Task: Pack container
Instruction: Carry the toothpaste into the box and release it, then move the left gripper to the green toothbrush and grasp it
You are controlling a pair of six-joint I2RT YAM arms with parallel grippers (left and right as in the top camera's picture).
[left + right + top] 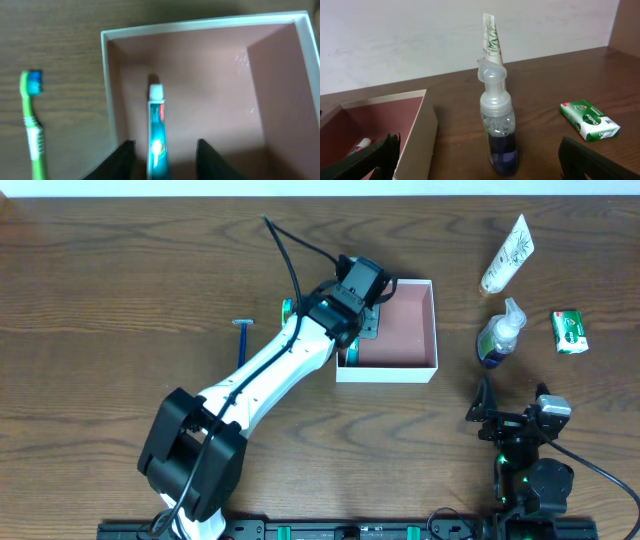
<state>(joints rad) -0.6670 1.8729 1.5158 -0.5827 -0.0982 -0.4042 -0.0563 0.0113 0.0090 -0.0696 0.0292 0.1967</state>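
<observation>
The container (pixel 386 372) is a square box with white walls and a pink floor, at table centre. My left gripper (pixel 362 308) hangs over its left part. In the left wrist view the gripper (pixel 162 162) is open inside the container (pixel 200 25), its fingers on either side of a teal toothpaste tube (pixel 156 127) with a white cap that lies on the floor, not touching it. My right gripper (pixel 508 416) is open and empty at the front right. In the right wrist view its fingers (pixel 476 149) spread wide before a pump bottle (pixel 497 125).
A green toothbrush (pixel 31 125) lies on the table left of the container. A blue razor (pixel 243 338) lies further left. Right of the container stand the pump bottle (pixel 499 333), a white tube (pixel 508 253) and a green soap box (pixel 569 332).
</observation>
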